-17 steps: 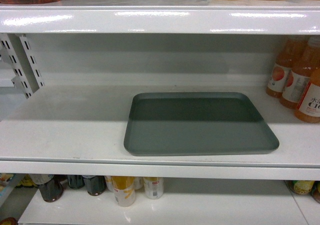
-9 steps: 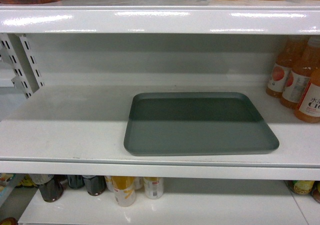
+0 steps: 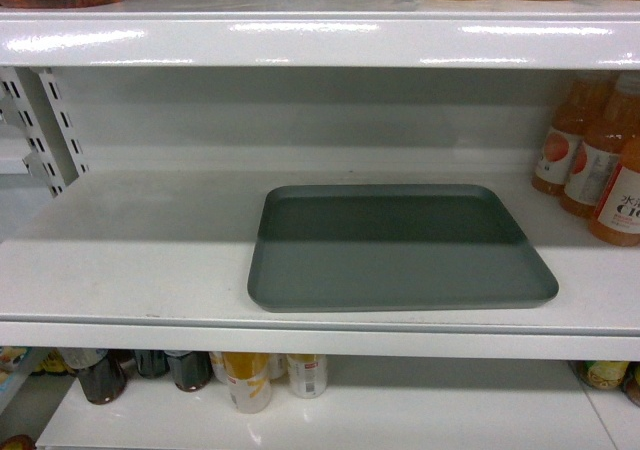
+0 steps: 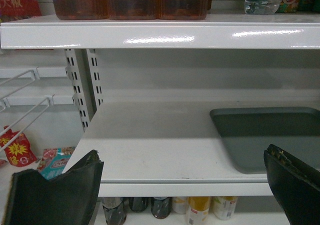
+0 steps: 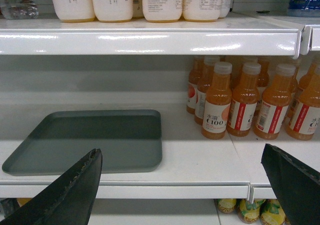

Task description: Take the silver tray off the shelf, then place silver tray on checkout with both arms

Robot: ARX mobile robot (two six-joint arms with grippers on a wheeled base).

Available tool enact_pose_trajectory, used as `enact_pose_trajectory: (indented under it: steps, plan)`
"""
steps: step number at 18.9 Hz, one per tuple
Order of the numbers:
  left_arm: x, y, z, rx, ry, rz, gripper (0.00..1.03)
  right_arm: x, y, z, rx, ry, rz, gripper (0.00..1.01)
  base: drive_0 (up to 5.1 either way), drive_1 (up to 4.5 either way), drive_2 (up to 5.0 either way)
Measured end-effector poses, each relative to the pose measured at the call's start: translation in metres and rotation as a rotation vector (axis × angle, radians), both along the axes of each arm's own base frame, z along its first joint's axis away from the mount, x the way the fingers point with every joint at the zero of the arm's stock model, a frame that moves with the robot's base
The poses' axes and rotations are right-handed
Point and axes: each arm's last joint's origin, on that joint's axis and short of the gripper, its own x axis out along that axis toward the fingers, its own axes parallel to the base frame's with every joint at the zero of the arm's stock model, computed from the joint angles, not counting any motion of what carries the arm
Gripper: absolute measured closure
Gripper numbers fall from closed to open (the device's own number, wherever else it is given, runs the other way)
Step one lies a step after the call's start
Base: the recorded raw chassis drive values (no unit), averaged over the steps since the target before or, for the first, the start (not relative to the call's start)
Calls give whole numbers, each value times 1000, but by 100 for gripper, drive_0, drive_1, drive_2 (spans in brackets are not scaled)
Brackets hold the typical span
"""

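Note:
The silver tray lies flat on the white shelf, right of the middle, and nothing touches it. In the left wrist view the silver tray sits at the right on the shelf; my left gripper is open, its fingers wide apart in front of the shelf lip. The right wrist view has the silver tray at the left on the shelf; my right gripper is open too, short of the shelf edge. Neither arm shows in the head view. The checkout is out of view.
Orange juice bottles stand on the shelf right of the tray, and these bottles fill the right wrist view's right side. An upper shelf board overhangs closely. Perforated uprights stand at the left. Cans and bottles sit below.

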Motion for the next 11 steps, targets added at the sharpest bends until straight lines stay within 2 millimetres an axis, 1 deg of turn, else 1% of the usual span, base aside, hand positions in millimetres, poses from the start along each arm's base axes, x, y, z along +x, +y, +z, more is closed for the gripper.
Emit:
enact_pose_trajectory:
  steps: [11]
  plan:
    - [0, 0, 0, 0, 0, 0, 5, 0, 0, 0, 0, 0, 0, 3, 0, 0, 0]
